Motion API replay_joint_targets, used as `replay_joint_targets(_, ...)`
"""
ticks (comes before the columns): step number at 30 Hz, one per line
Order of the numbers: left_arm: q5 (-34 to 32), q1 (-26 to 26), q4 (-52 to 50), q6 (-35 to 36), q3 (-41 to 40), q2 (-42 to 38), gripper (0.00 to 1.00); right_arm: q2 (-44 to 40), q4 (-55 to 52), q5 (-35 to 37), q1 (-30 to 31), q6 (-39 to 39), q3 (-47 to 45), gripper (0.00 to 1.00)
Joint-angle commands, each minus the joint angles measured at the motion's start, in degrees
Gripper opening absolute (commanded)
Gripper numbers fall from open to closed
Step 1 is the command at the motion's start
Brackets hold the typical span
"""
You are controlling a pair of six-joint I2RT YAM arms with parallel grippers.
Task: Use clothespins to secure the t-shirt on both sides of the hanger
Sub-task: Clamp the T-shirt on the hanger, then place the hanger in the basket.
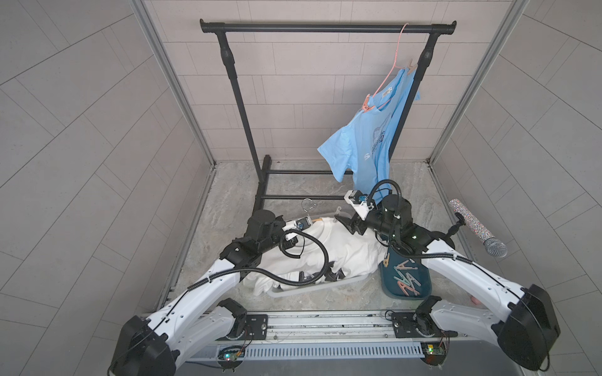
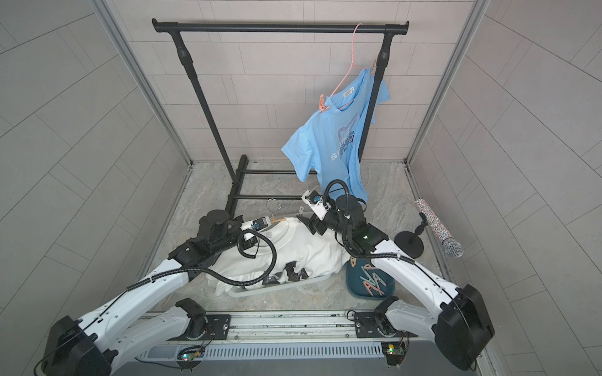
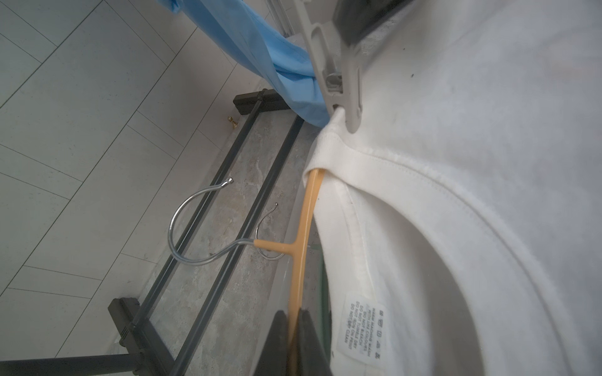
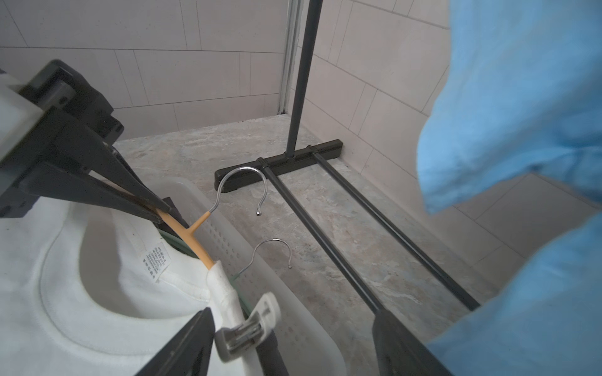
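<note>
A white t-shirt (image 4: 65,293) is seen draped over a pale basket (image 4: 228,224) on the counter (image 1: 228,195). It is threaded on an orange hanger (image 4: 192,234), whose bar is clamped by the closed left tool (image 3: 292,322) close to the steel hook. A grey-white clothespin (image 4: 247,325) is clipped over the collar edge on the far side of the hook. It sits between the widely parted jaws of the right tool (image 4: 293,312), which holds nothing; whether one finger touches the peg cannot be told. Most of the hanger is buried under cloth, and little more than the hook of a second, green hanger (image 4: 275,240) is shown. In both top views the left tool's grip is hard to make out behind its wrist. Spare clothespins (image 1: 405,280) lie in a teal tray (image 1: 387,280) partly covered by the right arm. A blue t-shirt (image 1: 365,143) hangs pegged at the right end of the rack (image 1: 325,27), crowding the right wrist view. The rest of the rail and the counter beside the base bars are left open.
</note>
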Motion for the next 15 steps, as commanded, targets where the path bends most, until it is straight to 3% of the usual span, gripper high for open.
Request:
replay_joint_targets(1, 2.0, -0.4, -1.4, 1.7, 2.2, 0.6, 0.01, -7.2, -6.7, 9.3, 0.4, 8.0, 1.4, 0.83)
replay_joint_targets(5, 1.3, -0.8, -4.0, 2.6, 3.6, 3.4, 0.03, -17.2, -19.0, 26.5, 0.3, 23.6, -0.5, 0.73)
replay_joint_targets(8, 0.4, -0.9, -5.0, 2.9, 4.3, 5.4, 0.04, -24.8, -26.7, 35.6, 0.2, 33.6, -6.2, 0.65)
replay_joint_targets(12, 0.5, -1.1, -5.1, 2.7, 4.4, 7.1, 0.06, -31.6, -32.7, 42.4, -0.5, 44.7, -15.0, 0.62)
replay_joint_targets(15, 0.5, -1.2, -5.6, 1.7, 4.7, 7.8, 0.16, -32.6, -33.5, 42.7, -1.9, 50.0, -18.9, 0.55)
